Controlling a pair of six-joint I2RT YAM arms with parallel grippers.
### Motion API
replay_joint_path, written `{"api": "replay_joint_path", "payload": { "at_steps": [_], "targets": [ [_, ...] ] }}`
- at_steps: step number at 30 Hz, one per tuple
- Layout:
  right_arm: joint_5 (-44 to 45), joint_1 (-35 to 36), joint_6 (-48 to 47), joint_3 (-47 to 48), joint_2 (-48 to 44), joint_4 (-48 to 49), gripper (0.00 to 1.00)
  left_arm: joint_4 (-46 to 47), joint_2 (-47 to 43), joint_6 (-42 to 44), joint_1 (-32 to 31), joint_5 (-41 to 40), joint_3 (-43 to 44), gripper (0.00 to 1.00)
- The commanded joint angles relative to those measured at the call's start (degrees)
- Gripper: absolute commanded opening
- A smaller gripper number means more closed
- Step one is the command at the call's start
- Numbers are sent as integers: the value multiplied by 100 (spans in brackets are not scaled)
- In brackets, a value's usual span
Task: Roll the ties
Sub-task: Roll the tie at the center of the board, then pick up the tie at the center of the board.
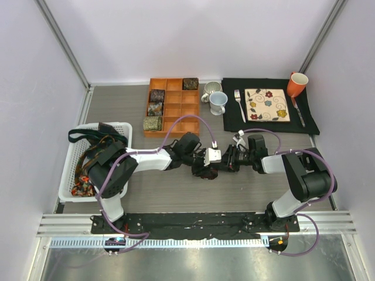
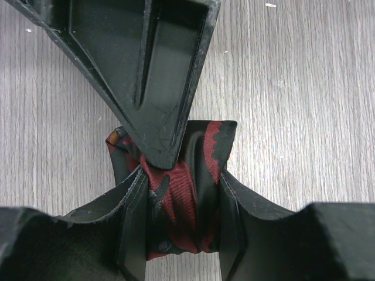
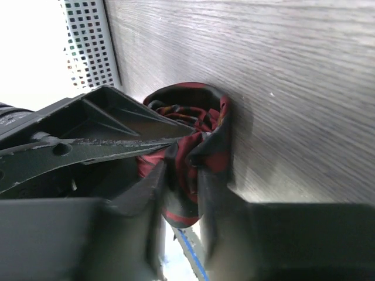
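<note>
A rolled maroon and black tie (image 2: pixel 187 193) sits on the grey table between both grippers; it also shows in the right wrist view (image 3: pixel 193 146) and is mostly hidden in the top view. My left gripper (image 2: pixel 181 199) is shut on the roll's sides. My right gripper (image 3: pixel 181 181) is shut on the roll's edge from the other side. The two grippers meet at the table's middle (image 1: pixel 220 161). Several rolled ties (image 1: pixel 153 109) sit in the orange tray (image 1: pixel 187 120). Loose ties (image 1: pixel 96 149) lie in the white basket (image 1: pixel 73 155).
Two mugs (image 1: pixel 215 99) stand right of the orange tray. A black placemat (image 1: pixel 234 117) at the back right holds a fork (image 1: pixel 239 104), a floral plate (image 1: pixel 267 105), a knife (image 1: pixel 297 111) and an orange mug (image 1: pixel 297 84).
</note>
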Motion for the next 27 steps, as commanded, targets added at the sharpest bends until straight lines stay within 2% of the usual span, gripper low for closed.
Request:
{"api": "replay_joint_path", "payload": {
  "at_steps": [1, 2, 4, 7, 8, 11, 12, 16, 17, 18, 21, 27],
  "targets": [
    [387, 52, -260, -67, 97, -89, 18, -716, 339, 31, 63, -293, -192, 25],
    [405, 78, -269, -58, 115, -107, 15, -716, 339, 31, 72, -285, -183, 25],
    [414, 78, -304, -40, 115, -159, 3, -708, 357, 14, 72, -285, -175, 26],
    [466, 96, -330, -40, 62, -186, 1, -716, 366, 5, 89, -276, -166, 32],
    [475, 113, -330, -58, 54, -186, 1, -682, 357, -4, 107, -285, -174, 41],
    [537, 104, -365, -58, -43, -247, 1, -629, 208, -56, 151, -329, -288, 57],
    [554, 122, -365, -67, -78, -247, 1, -394, 138, -65, 168, -337, -332, 67],
    [616, 157, -392, -76, -271, -274, 1, -84, -283, -91, 204, -477, -578, 87],
    [625, 157, -418, -67, -307, -326, 1, 90, -354, -100, 204, -495, -622, 97],
    [651, 192, -409, -67, -324, -327, 1, 162, -416, -118, 212, -513, -710, 100],
    [677, 236, -453, -67, -412, -371, 1, 268, -487, -109, 204, -531, -685, 100],
    [730, 324, -506, -40, -588, -423, 1, 241, -39, -302, 186, -417, -307, 100]
  ]
}}
